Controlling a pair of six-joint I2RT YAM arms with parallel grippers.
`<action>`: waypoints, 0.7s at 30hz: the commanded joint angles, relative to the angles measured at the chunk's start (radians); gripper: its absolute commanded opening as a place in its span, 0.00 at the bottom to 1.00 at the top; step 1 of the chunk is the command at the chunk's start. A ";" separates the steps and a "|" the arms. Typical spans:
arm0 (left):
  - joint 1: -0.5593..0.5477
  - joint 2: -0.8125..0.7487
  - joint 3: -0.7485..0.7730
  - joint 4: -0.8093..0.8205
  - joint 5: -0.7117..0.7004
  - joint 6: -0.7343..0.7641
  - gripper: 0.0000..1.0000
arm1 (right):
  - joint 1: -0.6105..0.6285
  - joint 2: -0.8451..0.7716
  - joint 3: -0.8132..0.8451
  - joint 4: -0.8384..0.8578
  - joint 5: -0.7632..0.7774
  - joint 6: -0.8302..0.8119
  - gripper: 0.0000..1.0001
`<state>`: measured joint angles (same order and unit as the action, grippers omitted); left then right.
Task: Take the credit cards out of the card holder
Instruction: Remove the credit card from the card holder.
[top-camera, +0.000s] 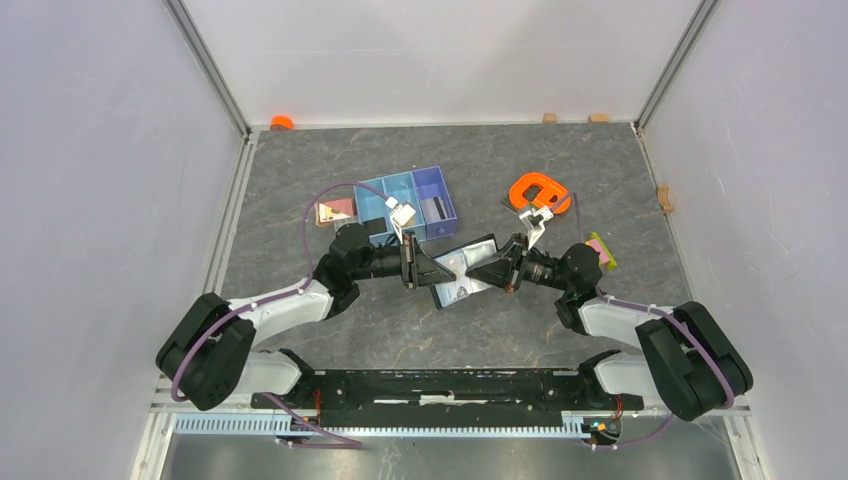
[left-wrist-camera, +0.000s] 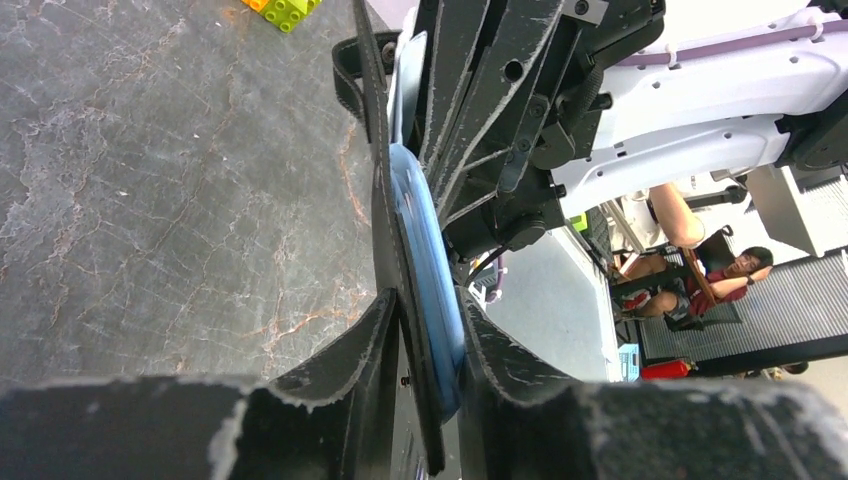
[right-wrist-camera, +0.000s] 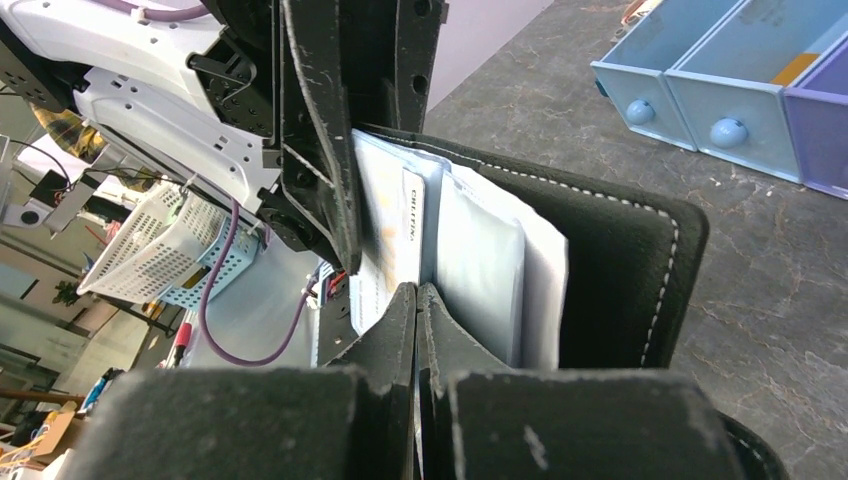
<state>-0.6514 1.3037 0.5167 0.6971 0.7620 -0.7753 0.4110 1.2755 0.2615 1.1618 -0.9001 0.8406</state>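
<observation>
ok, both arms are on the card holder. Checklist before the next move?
1. Left gripper clamped on card holder: cannot tell; slightly open around its black flap.
2. Holder open: ok, plastic sleeves show.
3. Right gripper on a card: cannot tell; shut at the sleeves, card or sleeve unclear.
4. Cards out: not ok; printed card sits inside.
5. Blue tray apart from holder: ok.
</observation>
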 joint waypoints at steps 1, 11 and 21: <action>-0.010 -0.015 0.029 0.113 0.028 -0.039 0.32 | -0.016 -0.016 -0.015 -0.014 0.006 -0.013 0.00; -0.007 -0.010 0.030 0.110 0.027 -0.039 0.19 | -0.027 -0.025 -0.022 -0.006 0.004 -0.006 0.00; -0.005 -0.004 0.024 0.146 0.041 -0.055 0.02 | 0.007 0.021 -0.016 0.140 -0.054 0.089 0.31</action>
<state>-0.6502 1.3045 0.5167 0.7177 0.7620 -0.7895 0.3916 1.2667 0.2462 1.1938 -0.9245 0.8883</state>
